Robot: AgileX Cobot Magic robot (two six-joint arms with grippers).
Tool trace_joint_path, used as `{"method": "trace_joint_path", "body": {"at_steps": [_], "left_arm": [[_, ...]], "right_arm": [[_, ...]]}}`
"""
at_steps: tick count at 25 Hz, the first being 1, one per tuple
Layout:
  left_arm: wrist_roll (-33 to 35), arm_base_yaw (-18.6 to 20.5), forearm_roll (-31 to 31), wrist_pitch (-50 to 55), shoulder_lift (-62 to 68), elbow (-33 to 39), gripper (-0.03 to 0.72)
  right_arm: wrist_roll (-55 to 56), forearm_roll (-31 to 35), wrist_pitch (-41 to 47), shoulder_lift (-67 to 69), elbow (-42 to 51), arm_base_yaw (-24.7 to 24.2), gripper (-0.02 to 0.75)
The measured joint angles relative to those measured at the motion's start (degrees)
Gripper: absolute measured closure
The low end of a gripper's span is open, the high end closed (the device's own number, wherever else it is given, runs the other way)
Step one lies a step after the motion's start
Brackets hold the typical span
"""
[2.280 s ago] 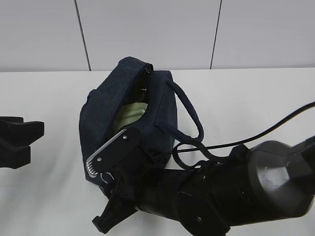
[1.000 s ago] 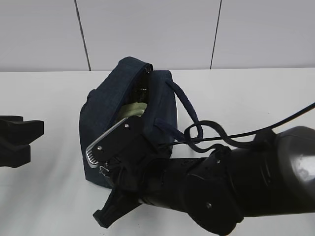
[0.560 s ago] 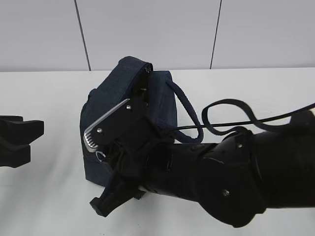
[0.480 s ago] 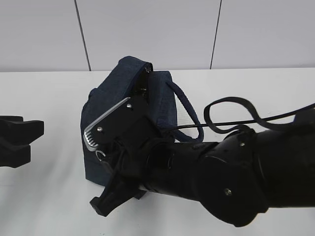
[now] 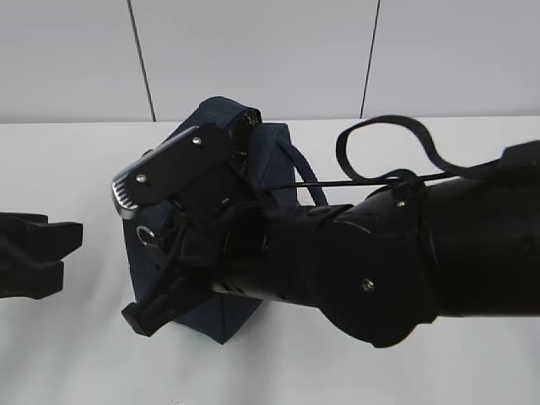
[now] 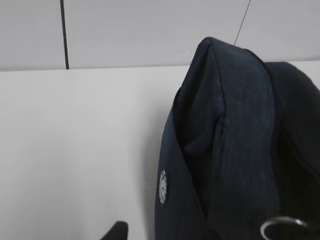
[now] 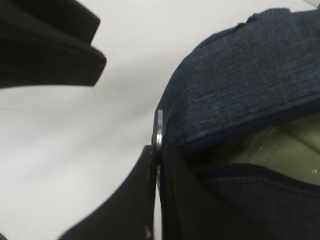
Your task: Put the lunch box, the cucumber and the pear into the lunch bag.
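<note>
The right gripper (image 7: 157, 165) pinches the silver zipper ring (image 7: 159, 131) of the lunch bag (image 5: 207, 143), mid-table (image 5: 67, 169); the lunch box (image 7: 270, 145) lies inside. The left gripper is about half open.

A white table (image 5: 76, 354) is stretching across the scene from the near edge to the far side, its surface plain and matte. Behind it, a pale wall (image 5: 253, 51) is rising at the far edge, with two thin dark seams (image 5: 142, 61) running down it, one left of centre and one right.
</note>
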Motion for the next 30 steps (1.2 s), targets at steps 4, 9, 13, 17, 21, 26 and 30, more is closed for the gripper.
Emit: {"method": "trace_joint_path", "body": {"at_steps": [4,9,13,17,21,26,30], "left_arm": [[0.0,0.0,0.6,6.4,3.3,-2.1,0.412],[0.0,0.0,2.5,14.3,4.9,-5.6,0.416],[0.6,0.0,6.3,21.6,5.0,-8.1,0.459],[2.1,0.0,9.9,26.9,5.0,-10.1,0.473],[4.8,0.0,9.7,31.6,5.0,-13.0,0.473],[14.8,0.0,3.2,39.4,5.0,-17.8,0.473],[20.6,0.3,-2.5,41.6,5.0,-18.6,0.473]], "right_arm": [[0.0,0.0,0.1,0.0,-0.3,0.0,0.738],[0.0,1.1,0.1,0.0,-0.4,0.0,0.738],[-0.1,2.9,0.1,0.0,-0.4,0.0,0.738],[-0.1,3.4,0.2,0.0,-0.5,0.0,0.738],[-0.1,3.8,0.8,-0.1,-0.5,0.0,0.738],[-0.1,4.7,0.9,-0.2,-0.6,0.0,0.738],[-0.1,5.2,1.1,-0.2,-0.6,0.0,0.738]]}}
